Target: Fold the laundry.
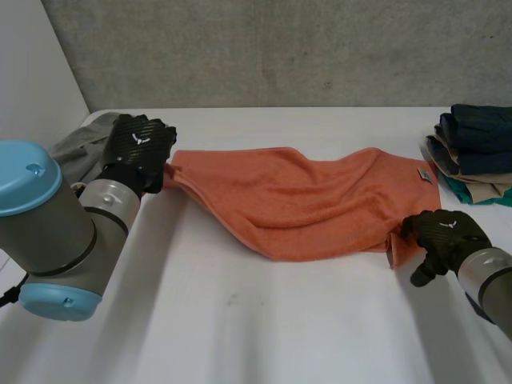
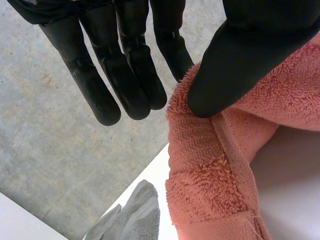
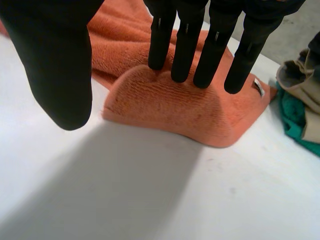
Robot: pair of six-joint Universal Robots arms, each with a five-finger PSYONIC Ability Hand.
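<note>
Head view: orange towel (image 1: 304, 200) lies stretched across the middle of the white table (image 1: 240, 320). Left hand (image 1: 140, 144) grips the towel's left end, its corner pinched between thumb (image 2: 235, 65) and straight fingers. Right hand (image 1: 444, 232) is spread loose, fingertips (image 3: 185, 50) resting on the towel's near right corner, thumb off it. Grey cloth (image 1: 80, 144) lies at the table's far left corner, and a stack of folded clothes (image 1: 476, 152) by its right edge.

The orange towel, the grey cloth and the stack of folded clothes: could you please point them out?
orange towel (image 1: 304, 196): head view, its middle.
grey cloth (image 1: 78, 150): head view, the part beside the left arm.
stack of folded clothes (image 1: 482, 128): head view, the dark top garment.
</note>
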